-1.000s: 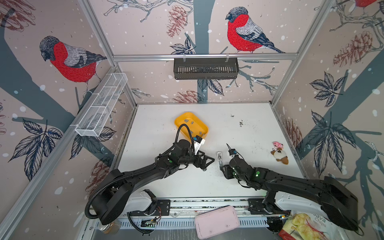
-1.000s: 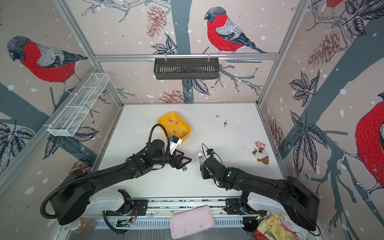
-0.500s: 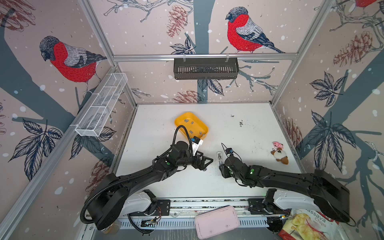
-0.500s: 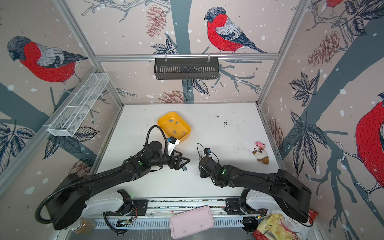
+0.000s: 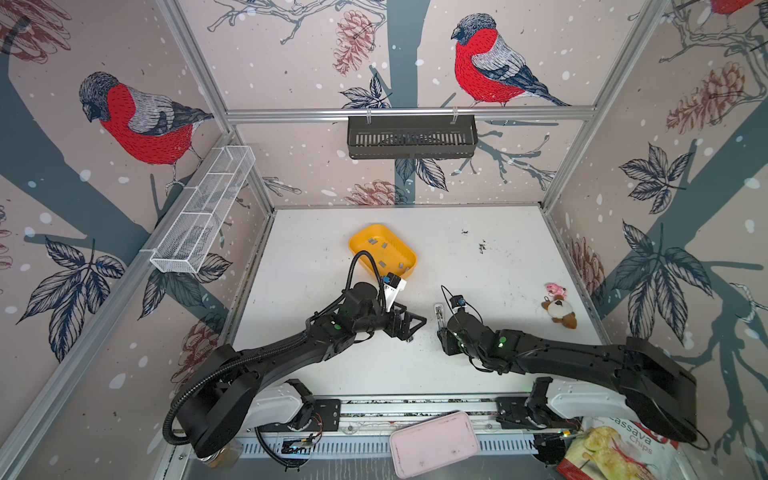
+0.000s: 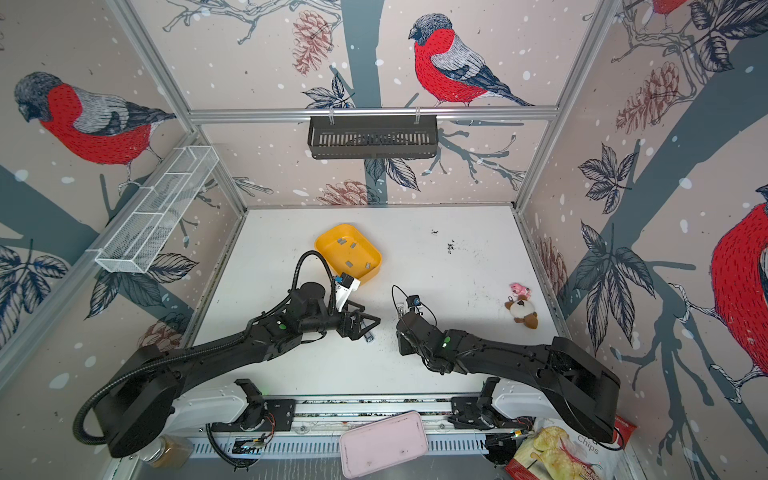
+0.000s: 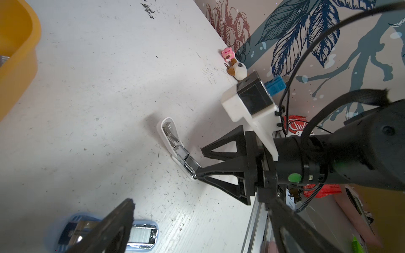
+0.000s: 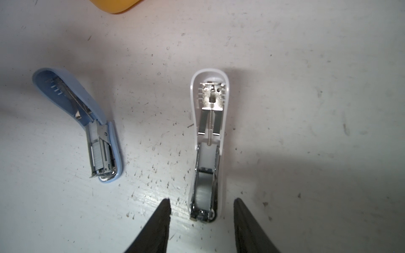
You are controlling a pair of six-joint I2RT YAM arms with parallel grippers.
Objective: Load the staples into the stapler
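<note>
My right gripper (image 8: pixel 201 199) is open, a finger each side of the white stapler (image 8: pixel 209 131), not squeezing. My left gripper (image 5: pixel 417 329), near it, is wide open. The staples (image 5: pixel 382 262) lie past it in the tray (image 5: pixel 352 246). A crooked squeeze could spin it

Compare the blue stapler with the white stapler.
Shell: the blue stapler is pale blue, the white stapler white.
Place: the blue stapler lies by the left gripper; the white stapler's metal end sits between the fingers of the right gripper.
Load: the blue stapler shows a staple strip; the white stapler's channel is unclear.
Both lie opened.
</note>
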